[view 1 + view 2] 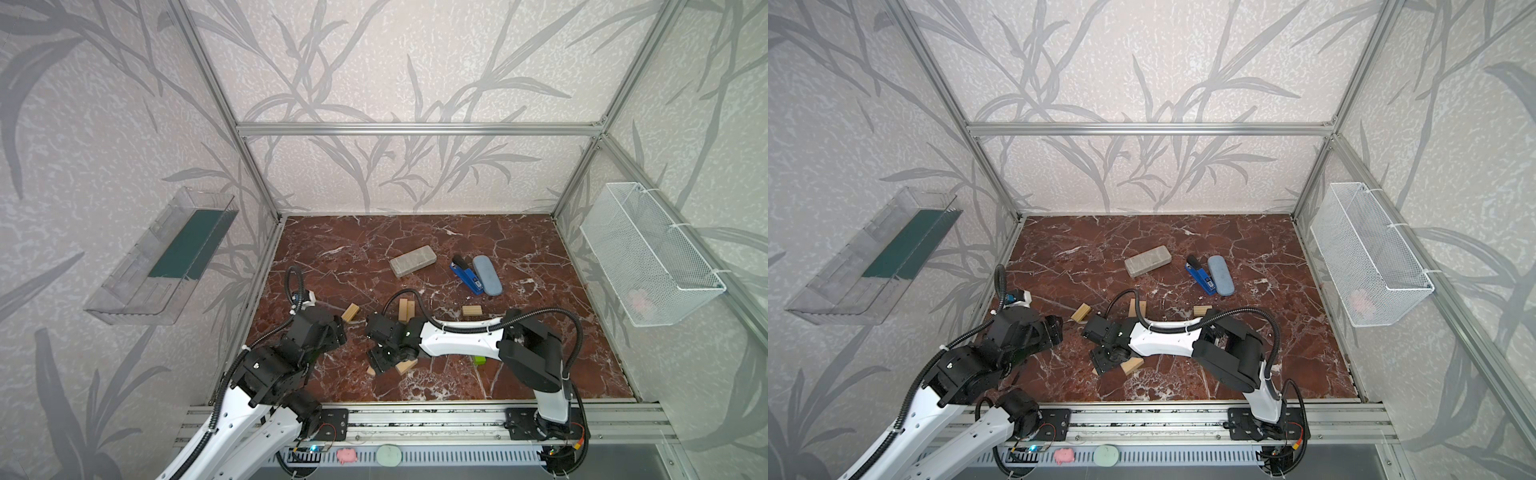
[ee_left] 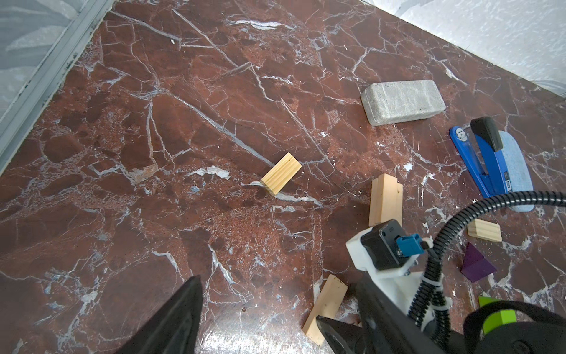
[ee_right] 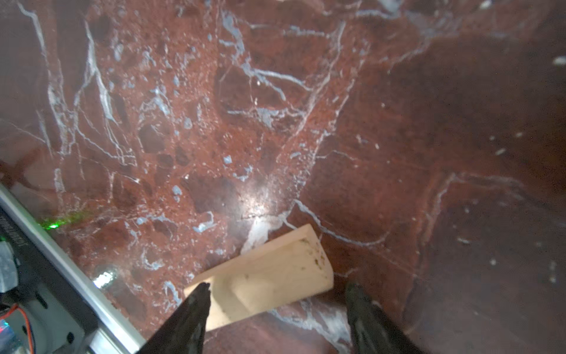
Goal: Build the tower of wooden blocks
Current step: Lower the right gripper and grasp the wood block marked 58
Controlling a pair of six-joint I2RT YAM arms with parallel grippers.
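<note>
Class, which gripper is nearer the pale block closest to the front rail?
Right. The right gripper hangs over the block; the left gripper is apart, to its left.

The tabletop (image 2: 153,122) reads to me as polished red marble, glossy enough to throw glare. The pale wood block (image 3: 263,275) is bare, smooth and matt; the ribbed block (image 2: 281,173) shows grooved faces. The grey slab (image 2: 402,102) looks rough and speckled like stone, the stapler (image 2: 487,165) is shiny blue plastic, and the case (image 1: 487,274) is maybe cloth-covered.
</note>
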